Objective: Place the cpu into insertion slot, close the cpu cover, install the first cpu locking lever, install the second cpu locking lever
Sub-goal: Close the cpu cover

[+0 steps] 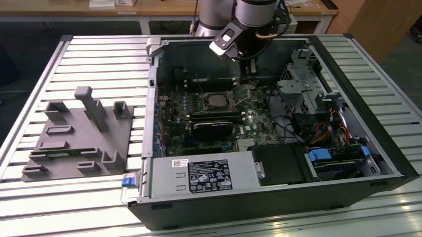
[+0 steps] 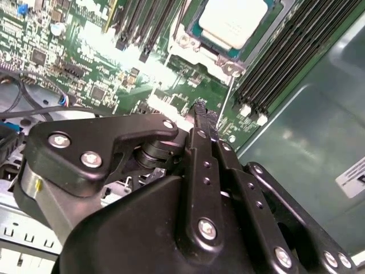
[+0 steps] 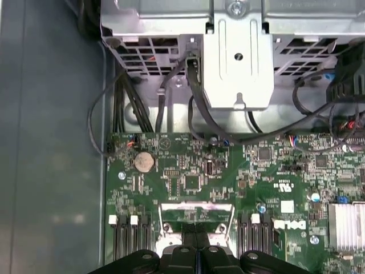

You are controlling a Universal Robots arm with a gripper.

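1. A robot arm reaches into an open computer case (image 1: 369,163) lying on a slatted tabletop (image 1: 86,64).
2. The cpu (image 2: 234,21) sits in its socket, grey top showing, toward the exterior view's left of the claw.
3. The cpu cover (image 3: 197,205), a thin silvery frame with the green board visible through its middle, appears raised just ahead of the claw.
4. The claw (image 2: 199,108) has its fingers pressed together with nothing seen between them; whether the tip touches the frame cannot be told.
5. Closing the cover looks to be the step in hand. Done well, it calls for a slow, even push on the frame's free edge, clear of the chip's top and the thin wire lever (image 2: 226,97).
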